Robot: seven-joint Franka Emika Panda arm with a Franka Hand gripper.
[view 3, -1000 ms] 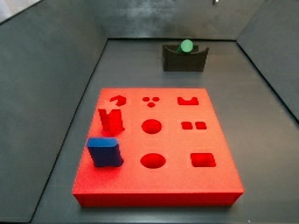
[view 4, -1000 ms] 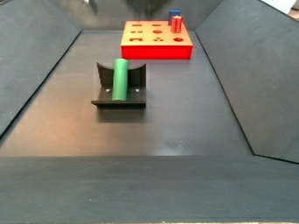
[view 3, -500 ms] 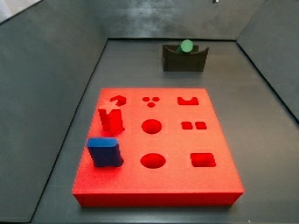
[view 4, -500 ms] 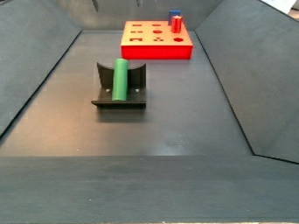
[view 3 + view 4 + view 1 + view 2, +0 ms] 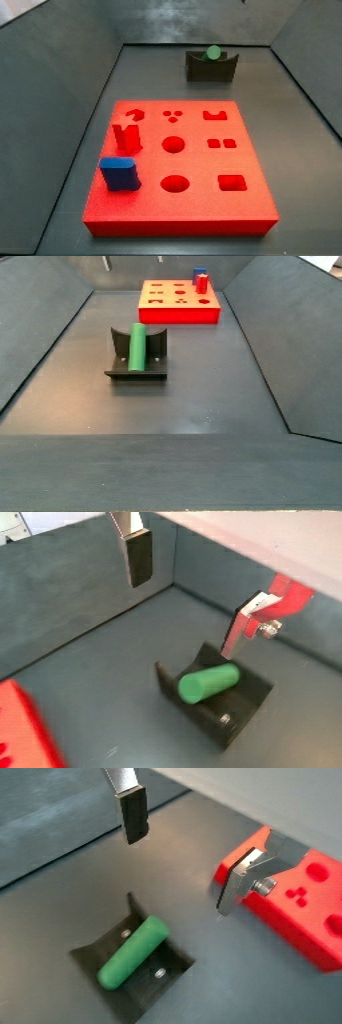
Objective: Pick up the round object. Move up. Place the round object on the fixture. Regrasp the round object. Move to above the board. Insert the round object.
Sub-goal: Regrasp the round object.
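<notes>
The green round object [image 5: 213, 52] lies on its side in the notch of the dark fixture [image 5: 201, 68] at the far end of the floor, also in the other side view, peg [image 5: 136, 346] on fixture [image 5: 134, 374]. In both wrist views my gripper [image 5: 185, 620] [image 5: 182, 874] hangs above the peg [image 5: 210, 682] [image 5: 131, 954] and fixture [image 5: 238, 717] [image 5: 94, 950]. It is open and empty, with its fingers [image 5: 138, 562] [image 5: 234, 886] wide apart. The red board [image 5: 201, 205] [image 5: 181, 316] lies apart from the fixture.
A blue block [image 5: 120, 173] [image 5: 201, 276] stands in the board near one corner, with a red piece [image 5: 130, 131] beside it. Sloping dark walls [image 5: 54, 80] enclose the grey floor [image 5: 201, 386] on all sides.
</notes>
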